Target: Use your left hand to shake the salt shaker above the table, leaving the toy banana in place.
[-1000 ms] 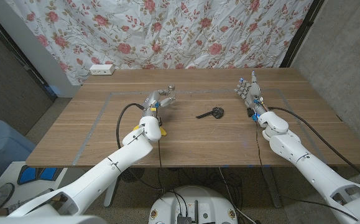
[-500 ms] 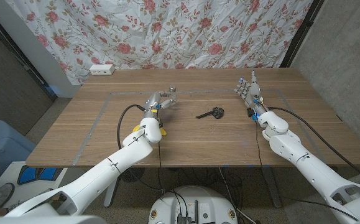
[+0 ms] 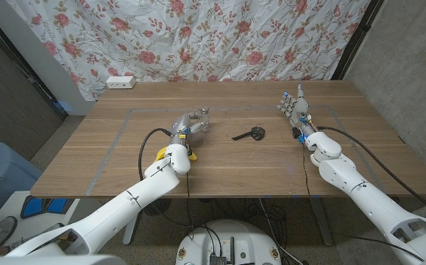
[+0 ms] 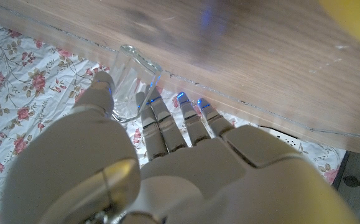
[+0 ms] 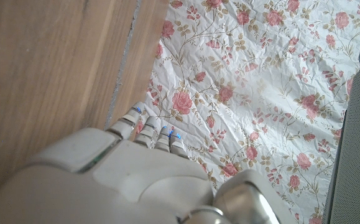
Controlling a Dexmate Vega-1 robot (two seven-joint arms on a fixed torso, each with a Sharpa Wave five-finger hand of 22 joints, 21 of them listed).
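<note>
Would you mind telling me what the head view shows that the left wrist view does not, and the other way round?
Head view alone: the right hand standing open near the table's far right, a dark object lying mid-table, and a white power strip at the far edge. Left wrist view alone: the salt shaker's clear glass body up close, between thumb and fingers. Both share the left hand holding the shaker, a yellow patch of the toy banana, the wooden table and the floral cloth.

I see a clear glass salt shaker (image 4: 132, 81) in my smooth grey left hand (image 4: 167, 168). Table (image 3: 124, 158) is matt brown wood grain; backdrop (image 3: 235, 37) is wrinkled floral cloth.
</note>
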